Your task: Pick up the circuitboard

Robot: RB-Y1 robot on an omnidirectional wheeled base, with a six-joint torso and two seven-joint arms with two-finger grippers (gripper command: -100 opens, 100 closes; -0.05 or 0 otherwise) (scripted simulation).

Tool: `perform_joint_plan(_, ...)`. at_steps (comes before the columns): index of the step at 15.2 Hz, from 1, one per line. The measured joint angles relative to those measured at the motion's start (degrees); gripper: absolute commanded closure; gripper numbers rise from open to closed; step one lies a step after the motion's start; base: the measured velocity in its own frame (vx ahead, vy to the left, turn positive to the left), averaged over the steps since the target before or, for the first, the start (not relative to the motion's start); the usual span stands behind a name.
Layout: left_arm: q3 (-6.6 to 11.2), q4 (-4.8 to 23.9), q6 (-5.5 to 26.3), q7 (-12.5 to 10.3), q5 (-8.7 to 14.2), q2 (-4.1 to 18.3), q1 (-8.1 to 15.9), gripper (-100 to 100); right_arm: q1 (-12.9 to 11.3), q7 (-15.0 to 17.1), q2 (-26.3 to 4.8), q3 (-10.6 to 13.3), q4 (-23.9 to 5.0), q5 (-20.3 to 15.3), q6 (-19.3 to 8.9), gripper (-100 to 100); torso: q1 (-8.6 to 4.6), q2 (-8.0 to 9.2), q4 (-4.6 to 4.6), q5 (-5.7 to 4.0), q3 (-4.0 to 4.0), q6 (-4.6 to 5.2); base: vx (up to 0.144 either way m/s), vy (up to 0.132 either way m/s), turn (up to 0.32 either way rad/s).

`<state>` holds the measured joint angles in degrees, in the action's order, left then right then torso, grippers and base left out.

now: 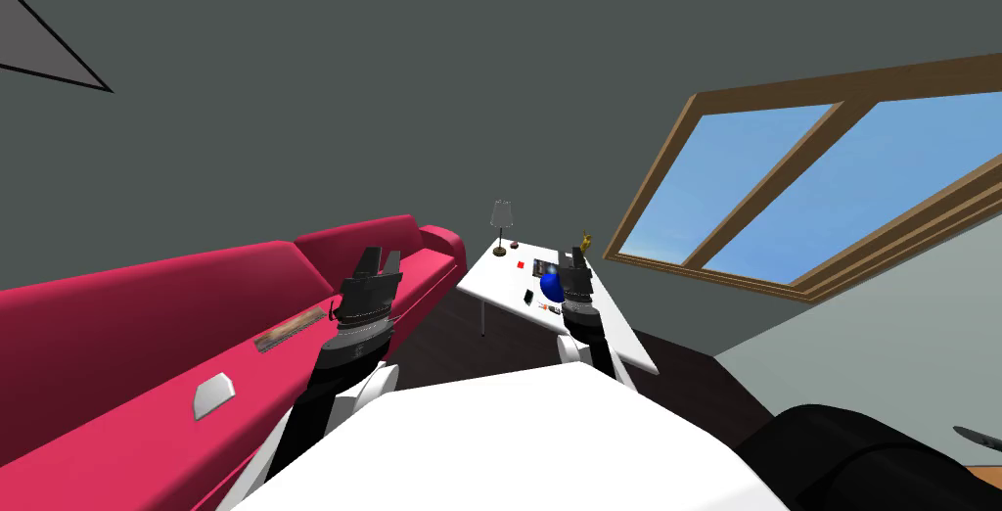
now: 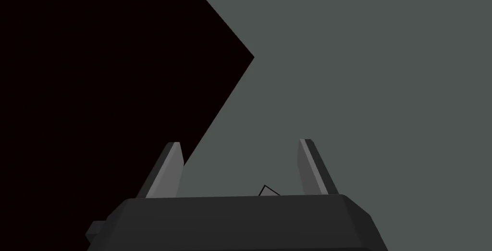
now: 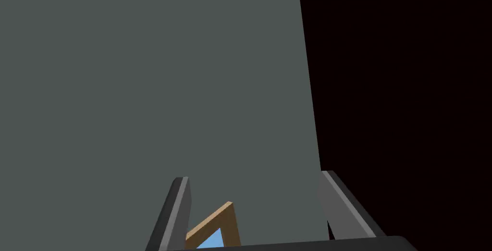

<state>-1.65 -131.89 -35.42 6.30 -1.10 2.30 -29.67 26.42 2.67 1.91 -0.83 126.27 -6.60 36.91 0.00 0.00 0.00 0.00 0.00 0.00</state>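
A white table (image 1: 509, 292) stands ahead beside the sofa, with small items spread on it. The dark flat rectangle (image 1: 544, 267) near its middle looks like the circuitboard; its detail is too small to tell. My right gripper (image 1: 573, 255) is raised in front of the table's right part, fingers open, its forearm covering part of the tabletop. In the right wrist view that gripper (image 3: 254, 177) stands open with nothing between its fingers. My left gripper (image 1: 380, 258) is held up over the sofa, and in its own wrist view it (image 2: 239, 143) is open and empty.
A long red sofa (image 1: 147, 339) runs along the left with a flat brown strip (image 1: 289, 329) and a small white item (image 1: 213, 394) on it. On the table are a lamp (image 1: 501, 221), a blue ball (image 1: 551, 287), a red square (image 1: 518, 265) and a yellow figure (image 1: 586, 240). A black seat (image 1: 861, 456) is near right.
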Motion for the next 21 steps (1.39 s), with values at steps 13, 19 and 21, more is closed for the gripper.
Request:
perform_joint_plan(13, -0.01, 0.0, 0.0, 0.0, 0.0, 0.0, 0.0, 0, 1.9, 0.9, -14.4, 2.6, -3.8, 1.7, -4.7, -100, 0.33, 0.15, 0.03, 0.07, 0.08, -0.01, -0.027, 0.066, 0.014)
perform_joint_plan(19, -0.01, 0.0, 0.0, 0.0, 0.0, 0.0, 0.0, 0, 2.2, 1.4, -21.3, 4.2, -7.9, 2.8, -7.3, -100, 0.32, 0.08, 0.02, 0.07, 0.05, -0.01, -0.022, 0.086, 0.021)
perform_joint_plan(21, -0.01, 0.0, 0.0, 0.0, 0.0, 0.0, 0.0, 0, 2.9, 1.6, -23.7, 4.8, -9.1, 3.2, -8.2, -100, 0.35, 0.1, 0.01, 0.07, 0.05, 0.0, -0.025, 0.096, 0.033)
